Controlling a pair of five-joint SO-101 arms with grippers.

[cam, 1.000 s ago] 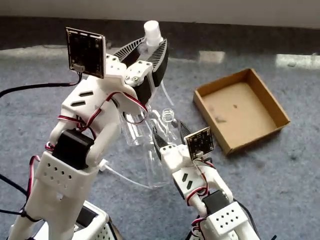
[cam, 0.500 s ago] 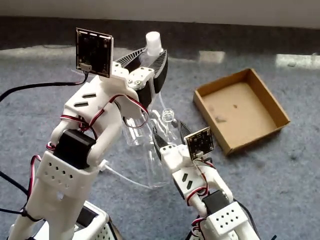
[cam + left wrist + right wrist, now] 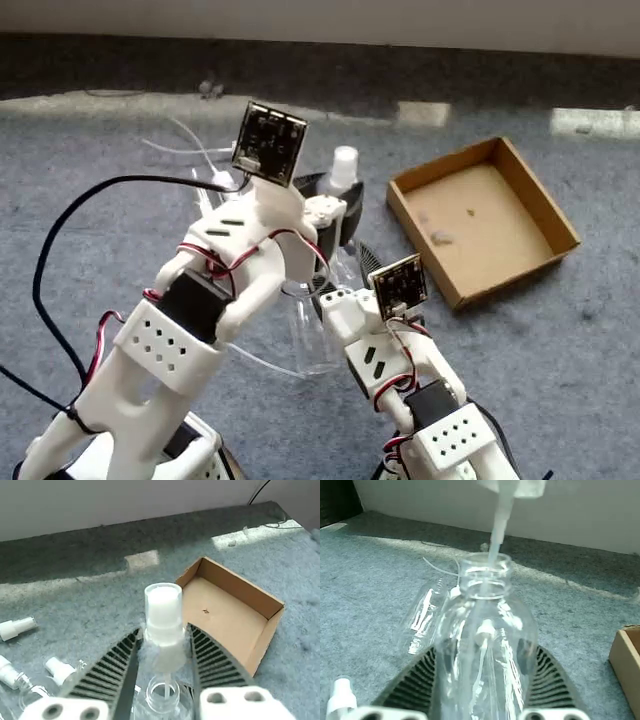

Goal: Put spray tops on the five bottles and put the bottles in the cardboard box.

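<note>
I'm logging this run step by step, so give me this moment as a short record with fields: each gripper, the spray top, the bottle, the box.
right gripper: shut on bottle, upright
left gripper: shut on spray top, above the neck
dip tube: reaches into the neck, top not seated
cardboard box: no bottle inside
loose spray tops: on the carpet

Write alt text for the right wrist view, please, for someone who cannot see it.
The right gripper holds a clear bottle upright; the tube of a spray top hangs into its neck. Another bottle lies behind.
</note>
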